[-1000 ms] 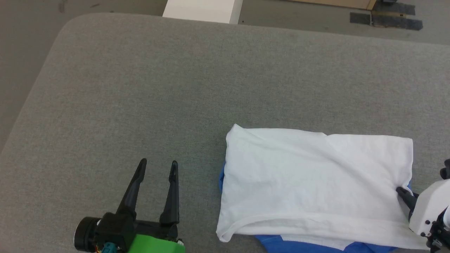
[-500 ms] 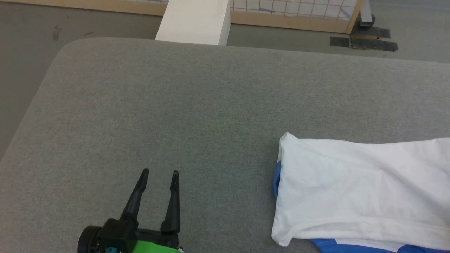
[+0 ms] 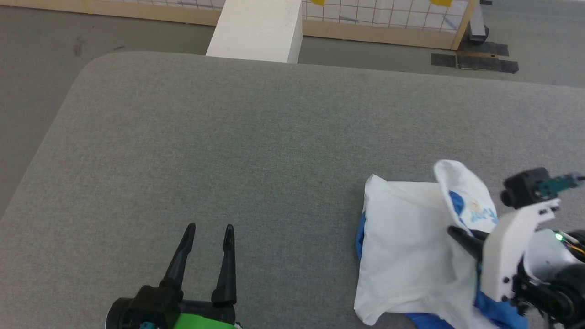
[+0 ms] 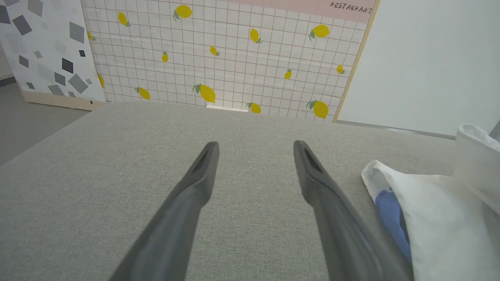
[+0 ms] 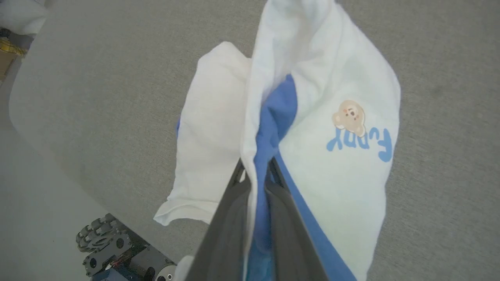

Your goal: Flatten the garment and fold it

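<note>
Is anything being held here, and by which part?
The right gripper pinches the garment at a bunched blue-and-white edge; the left gripper is open, empty.

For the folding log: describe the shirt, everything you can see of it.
The garment is a thin, soft white shirt with bright-blue sleeves and a small bear print with blue lettering. Most of it lies flat on the grey padded table, blue peeking from under its left and near edges. The right gripper is shut on one edge, white and blue layers together, holding it raised so the printed side curls above the rest.
</note>
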{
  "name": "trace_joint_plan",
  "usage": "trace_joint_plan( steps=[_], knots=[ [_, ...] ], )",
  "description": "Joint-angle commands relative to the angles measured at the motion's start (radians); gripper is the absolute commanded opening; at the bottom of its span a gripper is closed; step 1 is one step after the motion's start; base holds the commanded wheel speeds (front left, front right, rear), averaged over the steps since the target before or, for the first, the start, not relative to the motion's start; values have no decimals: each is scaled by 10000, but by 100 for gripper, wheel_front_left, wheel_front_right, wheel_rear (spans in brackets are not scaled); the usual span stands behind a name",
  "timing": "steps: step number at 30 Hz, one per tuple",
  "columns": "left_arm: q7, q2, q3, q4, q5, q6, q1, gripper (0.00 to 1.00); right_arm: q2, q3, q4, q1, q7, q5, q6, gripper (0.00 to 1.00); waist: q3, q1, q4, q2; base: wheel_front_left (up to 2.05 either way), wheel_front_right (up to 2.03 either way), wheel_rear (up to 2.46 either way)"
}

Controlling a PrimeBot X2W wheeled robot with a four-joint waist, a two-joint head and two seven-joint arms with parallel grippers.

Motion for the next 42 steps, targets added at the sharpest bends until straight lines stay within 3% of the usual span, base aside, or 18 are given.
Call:
trace_joint_plan(
  steps=[1, 8, 19, 20, 21, 22, 28, 33, 38, 42],
  knots=[
    [-38, -80, 15, 14, 31, -42, 102, 100, 110, 239, 41, -334, -2, 116, -15, 0, 83, 0, 64, 0, 0, 0, 0],
    [-38, -296, -11, 132, 100, -180, -89, 100, 586, 1455, 1238, -1226, -709, -248, -15, 0, 440, 0, 224, 0, 0, 0, 0],
    [-38, -639, -92, 580, 137, -506, -491, 100, 1441, 2434, 4967, -2477, -2257, -2005, -15, 0, 696, 0, 483, 0, 0, 0, 0],
    [-38, -663, -96, 621, 136, -530, -504, 100, 1482, 2489, 5209, -2549, -2303, -2123, -15, 18, 686, 0, 499, 0, 0, 0, 0],
    [-38, -690, -97, 668, 130, -560, -514, 100, 1525, 2550, 5469, -2638, -2363, -2246, -15, 47, 668, 0, 513, 0, 0, 0, 0],
    [-38, -714, -90, 709, 127, -587, -517, 100, 1565, 2592, 5678, -2723, -2422, -2316, -15, 100, 649, 0, 521, 0, 0, 0, 0],
    [-38, -768, 38, 886, 107, -708, -385, 100, 1638, 2882, 5876, -3069, -2516, -1995, -15, 100, 380, 0, 335, 0, 0, 0, 0],
    [-38, -751, 131, 939, 120, -816, -238, 100, 1033, 2667, 4835, -2901, -2586, -1250, -15, 100, 124, 0, 48, 0, 0, 0, 0],
    [-38, -758, 171, 926, 152, -871, -103, 100, 349, 1087, 3193, -1894, -2865, -735, -15, 100, 33, 0, -137, 0, 0, 0, 0],
    [-38, -766, 181, 901, 189, -922, -71, 100, 320, -356, 2218, -827, -2915, -729, -15, 100, 145, 0, -235, 0, 0, 0, 0]
  ],
)
